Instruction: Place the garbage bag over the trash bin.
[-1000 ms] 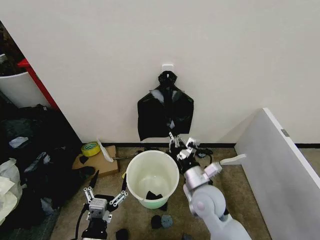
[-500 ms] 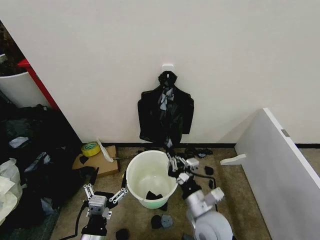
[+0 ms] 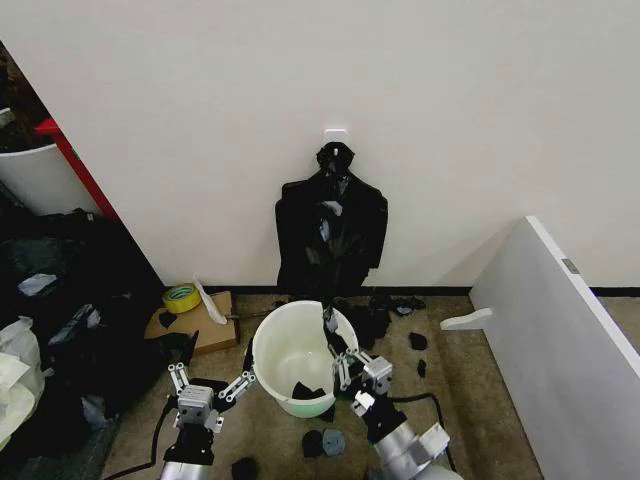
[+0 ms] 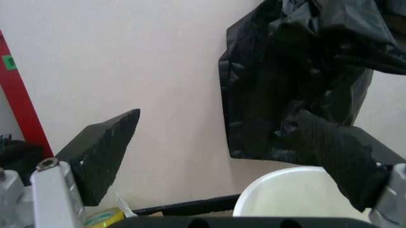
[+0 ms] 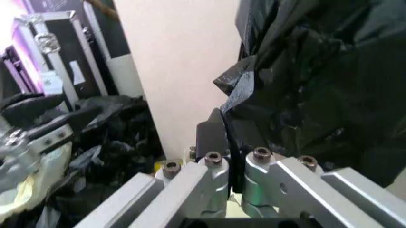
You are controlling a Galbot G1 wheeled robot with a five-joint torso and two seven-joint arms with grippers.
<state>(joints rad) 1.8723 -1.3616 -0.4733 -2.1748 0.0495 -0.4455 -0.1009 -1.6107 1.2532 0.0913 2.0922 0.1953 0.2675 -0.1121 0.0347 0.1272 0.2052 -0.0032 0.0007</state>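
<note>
On the floor by the wall: the trash bin (image 3: 304, 358), a round white bucket with a pale green tint low down, stands upright with its mouth open; a small black scrap (image 3: 306, 391) lies inside at the bottom.
Bin in left wrist view: its white rim (image 4: 288, 199) shows low, below the hanging black plastic.
Garbage bag: a stretch of thin glossy black plastic (image 3: 331, 332) runs up from the right gripper to the black bundle on the wall; it is off the bin, not over the rim.
Hanging bundle: a shirt-shaped bunch of black bags (image 3: 331, 238) with a knotted top hangs from a white wall hook (image 3: 336, 133), above and behind the bin.
Right gripper (image 3: 340, 362): at the bin's right rim, its fingers (image 5: 219, 142) pressed together on the black plastic, which fills the space just ahead of them in the right wrist view (image 5: 317, 80).
Left gripper (image 3: 209, 390): held up above the floor just left of the bin, fingers spread wide apart, nothing between them; its dark pads (image 4: 101, 152) stand far apart in the left wrist view.
Left of the bin: a yellow tape roll (image 3: 181, 297) rests on a piece of cardboard (image 3: 196, 322).
Floor debris: small black scraps (image 3: 322, 442) lie in front of the bin, more near the baseboard on the right (image 3: 403, 304).
Right side: a white panel (image 3: 560, 330) leans across the corner.
Far left: a heap of dark clutter (image 3: 70, 320).
</note>
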